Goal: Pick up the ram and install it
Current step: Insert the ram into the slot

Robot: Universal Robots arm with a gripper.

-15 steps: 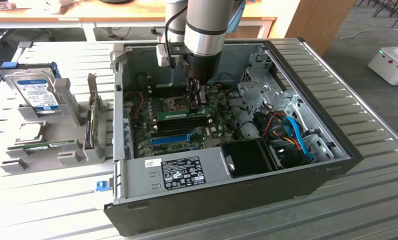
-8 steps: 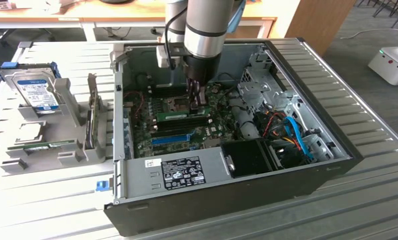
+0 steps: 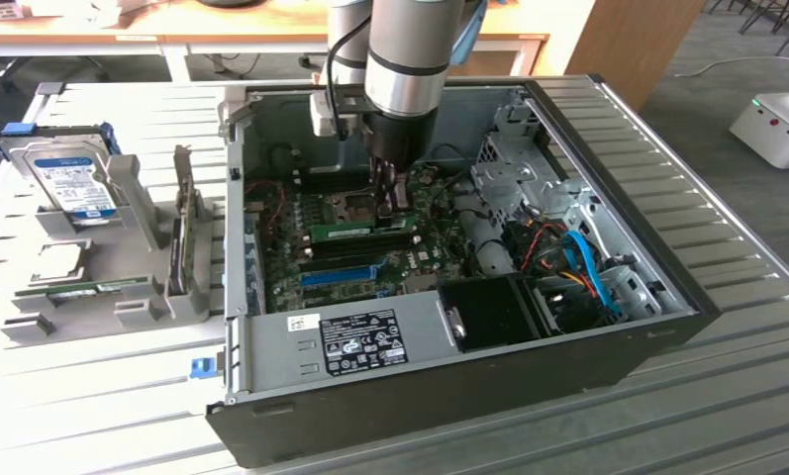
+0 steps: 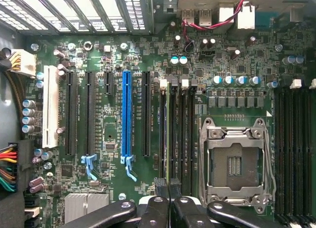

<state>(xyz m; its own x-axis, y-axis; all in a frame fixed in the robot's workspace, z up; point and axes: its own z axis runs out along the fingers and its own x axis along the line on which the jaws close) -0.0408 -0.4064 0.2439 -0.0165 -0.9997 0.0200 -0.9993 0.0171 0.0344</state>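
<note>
Wrist view puts the fingers [image 4: 159, 187] nearest us, drawn together with no gap between the tips, right over the near end of the ram [image 4: 173, 129]. The stick stands on edge in one of the dark memory slots [image 4: 190, 129] and runs away from the fingers. We judge the closed tips are there to bear down on its top edge, not carry it, though we cannot tell whether they pinch it. The CPU socket [image 4: 236, 164] flanks that bank on one side and the blue slot [image 4: 126, 119] on the other.

Seen from outside, the case [image 3: 434, 396] lies on its side on the worktop [image 3: 90, 396] with the board facing up, so the arm [image 3: 408, 59] can drop straight in. Farther off, at the exterior view's left, a second stick [image 3: 97, 289] lies in a grey tray [image 3: 144, 228] beside the hard drive [image 3: 77, 188].
</note>
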